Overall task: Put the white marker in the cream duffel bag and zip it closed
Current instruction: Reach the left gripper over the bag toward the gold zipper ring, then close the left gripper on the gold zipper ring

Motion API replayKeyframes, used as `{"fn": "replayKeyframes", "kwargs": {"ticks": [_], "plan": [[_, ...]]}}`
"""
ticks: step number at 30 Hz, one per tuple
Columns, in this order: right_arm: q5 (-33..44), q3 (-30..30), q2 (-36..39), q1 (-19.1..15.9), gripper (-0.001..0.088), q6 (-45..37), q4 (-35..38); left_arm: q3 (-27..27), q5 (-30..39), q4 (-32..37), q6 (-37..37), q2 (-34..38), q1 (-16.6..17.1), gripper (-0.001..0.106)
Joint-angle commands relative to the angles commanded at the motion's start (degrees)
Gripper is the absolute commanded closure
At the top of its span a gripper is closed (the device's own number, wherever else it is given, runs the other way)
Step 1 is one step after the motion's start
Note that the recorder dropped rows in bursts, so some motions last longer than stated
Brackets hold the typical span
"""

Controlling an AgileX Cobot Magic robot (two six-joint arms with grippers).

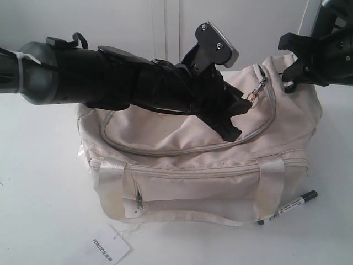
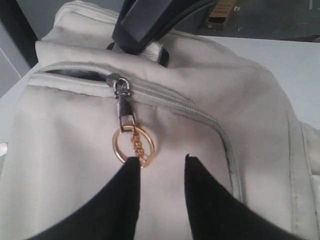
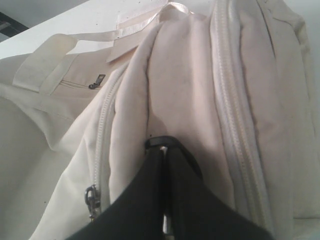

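Cream duffel bag (image 1: 182, 182) slumps mid-table (image 1: 33, 193), soft matte cloth creasing under glossier satin straps (image 1: 269, 187). Its curved top zipper is run shut almost to the end, so I judge it must be opened before anything goes in. Toward the table's front left corner lies a flat paper tag (image 1: 105, 248). Above the bag the left gripper (image 2: 161, 159) hangs empty with its tapered black fingers spread. One tip just touches the thin gold ring pull (image 2: 136, 145) dangling from the metal slider (image 2: 122, 87), placed, it seems, to catch that ring. At the bag's right end the right gripper (image 3: 162, 145) is clamped on a small strap loop, probably bracing against the tug. The white marker (image 1: 288, 206), slim and black-capped, lies on the table just beside the bag's front right corner, not yet inside.
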Motion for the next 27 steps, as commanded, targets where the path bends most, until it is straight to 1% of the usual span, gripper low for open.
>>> {"fn": "replayKeyframes", "kwargs": {"ticks": [2,7,12,18,19,21,25,27], "plan": [[0.0,0.0,0.0,0.0,0.0868,0.0,0.0,-0.6,0.0,-0.2,0.0,0.7,0.0,0.059],[0.0,0.0,0.0,0.0,0.0868,0.0,0.0,-2.7,0.5,-0.4,0.0,2.1,0.0,0.059],[0.1,0.0,0.0,0.0,0.0868,0.0,0.0,-4.3,-1.8,-0.4,0.0,4.0,0.0,0.060],[0.2,0.0,0.0,0.0,0.0868,0.0,0.0,-5.8,-1.9,-0.4,0.0,5.8,0.0,0.060],[0.2,0.0,0.0,0.0,0.0868,0.0,0.0,-6.0,-2.2,-0.4,0.0,5.9,0.0,0.061],[0.2,0.0,0.0,0.0,0.0868,0.0,0.0,-6.4,-2.6,-0.4,0.0,5.9,0.0,0.068],[0.2,0.0,0.0,0.0,0.0868,0.0,0.0,-6.6,-2.0,-0.4,0.0,5.9,0.0,0.091],[0.2,0.0,0.0,0.0,0.0868,0.0,0.0,-6.6,-1.3,-0.4,0.0,5.9,0.0,0.100]]}}
